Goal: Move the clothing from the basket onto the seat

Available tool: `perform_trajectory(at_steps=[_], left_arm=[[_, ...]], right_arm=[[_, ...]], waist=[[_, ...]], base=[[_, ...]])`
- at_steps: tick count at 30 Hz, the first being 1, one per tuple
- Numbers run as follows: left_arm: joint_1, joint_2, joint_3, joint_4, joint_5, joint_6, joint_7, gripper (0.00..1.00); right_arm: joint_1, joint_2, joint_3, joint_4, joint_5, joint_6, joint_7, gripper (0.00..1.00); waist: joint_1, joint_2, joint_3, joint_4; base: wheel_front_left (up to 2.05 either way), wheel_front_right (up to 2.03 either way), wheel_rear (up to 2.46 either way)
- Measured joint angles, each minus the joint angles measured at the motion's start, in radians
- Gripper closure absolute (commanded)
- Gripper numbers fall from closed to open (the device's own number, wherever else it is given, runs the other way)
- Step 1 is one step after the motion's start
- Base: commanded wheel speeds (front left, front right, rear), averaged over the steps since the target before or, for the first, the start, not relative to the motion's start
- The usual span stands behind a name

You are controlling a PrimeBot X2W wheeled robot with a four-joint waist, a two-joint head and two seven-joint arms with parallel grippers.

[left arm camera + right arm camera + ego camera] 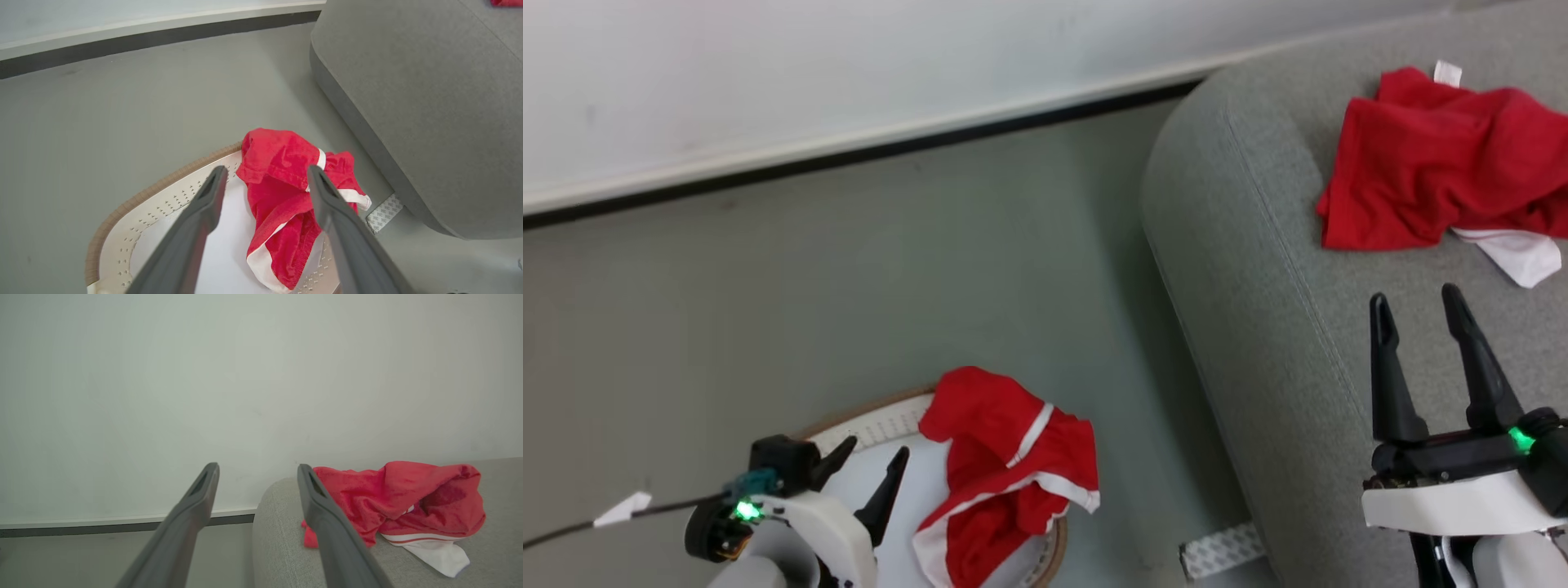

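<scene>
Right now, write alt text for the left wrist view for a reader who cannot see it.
A red garment with white trim lies crumpled in a white perforated basket, spilling over its brown rim. The left tool, open, frames it with two dark fingers; a grey sofa stands at right on grey floor.

The head view looks steeply down at the floor (pixel 849 286), with the basket (pixel 882 420) at its lower edge and the sofa (pixel 1258 286) on its right. The left wrist view peers down along its fingers (pixel 200 216), close above the basket, and shares the red shorts (pixel 282 183) and the sofa corner with the head view. The right wrist view faces almost level toward the wall (pixel 245 375), low over the sofa, and shares the red garment (pixel 388 490) lying there.
</scene>
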Motion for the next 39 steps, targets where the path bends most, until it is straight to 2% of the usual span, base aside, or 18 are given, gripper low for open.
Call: perform_trajectory(at_steps=[3,9,18,26,36,37,38,39], left_arm=[[-0.047,0.026,-0.082,0.041,-0.026,0.000,0.029,0.00],[-0.141,0.079,-0.254,0.118,-0.079,0.000,0.088,0.00],[-0.261,0.154,-0.453,0.188,-0.168,0.000,0.142,0.00],[-0.356,0.195,-0.583,0.233,-0.219,0.000,0.141,0.00],[-0.429,0.198,-0.699,0.254,-0.290,0.000,0.123,0.00],[-0.431,0.197,-0.708,0.255,-0.296,0.000,0.123,0.31],[-0.434,0.196,-0.715,0.254,-0.302,0.000,0.123,0.78],[-0.436,0.195,-0.719,0.253,-0.309,0.000,0.123,1.00]], right_arm=[[-0.016,0.004,-0.022,-0.036,0.000,0.000,0.000,0.00],[-0.035,0.004,-0.035,-0.128,0.068,0.000,0.000,0.00],[-0.079,0.004,-0.025,-0.206,0.119,0.000,0.000,0.00],[-0.095,0.004,-0.004,-0.233,0.148,0.000,0.000,0.00],[-0.095,0.004,0.015,-0.236,0.180,0.000,0.000,0.00],[-0.095,0.004,0.016,-0.235,0.180,0.000,0.000,0.00],[-0.095,0.004,0.017,-0.234,0.181,0.000,0.000,0.00],[-0.096,0.004,0.017,-0.232,0.181,0.000,0.000,0.00]], waist=[[0.0001,0.0000,0.055,-0.021],[0.0001,0.0000,0.166,-0.054],[0.0002,0.0000,0.320,-0.097],[0.0001,0.0000,0.426,-0.135],[0.0000,0.0000,0.487,-0.177],[0.0000,-0.0001,0.489,-0.178],[-0.0001,0.0000,0.490,-0.178],[0.0000,-0.0001,0.490,-0.177]], base=[[0.00,0.00,0.00],[0.00,0.00,0.00],[0.00,0.00,0.00],[0.00,0.00,0.00],[0.00,0.00,0.00],[0.00,0.00,0.00],[0.00,0.00,0.00],[0.00,0.00,0.00]])
